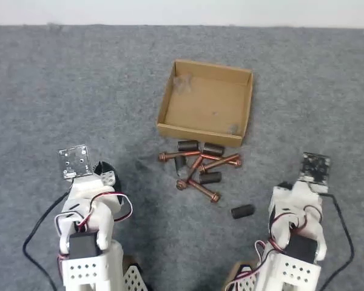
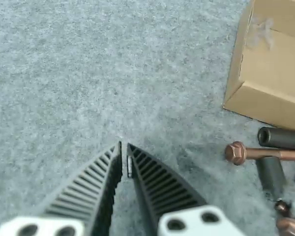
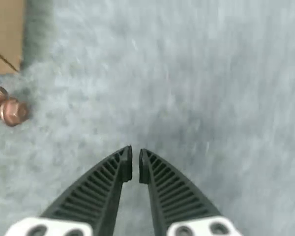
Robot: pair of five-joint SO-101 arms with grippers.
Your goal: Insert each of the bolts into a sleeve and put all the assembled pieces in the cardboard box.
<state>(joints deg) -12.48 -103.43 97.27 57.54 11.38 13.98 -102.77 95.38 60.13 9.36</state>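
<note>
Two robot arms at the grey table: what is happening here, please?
The left arm and right arm sit back, jaws shut on nothing. The copper-coloured metal bolts and short dark cylindrical sleeves lie mixed in a loose pile in front of the open brown cardboard box, one sleeve apart. No piece is in the box.

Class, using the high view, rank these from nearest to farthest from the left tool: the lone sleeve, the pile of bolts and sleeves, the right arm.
1. The pile of bolts and sleeves, mid-table, just in front of the cardboard box.
2. The lone sleeve, apart from the pile, towards the right arm's side.
3. The right arm, across the table from the left tool.
</note>
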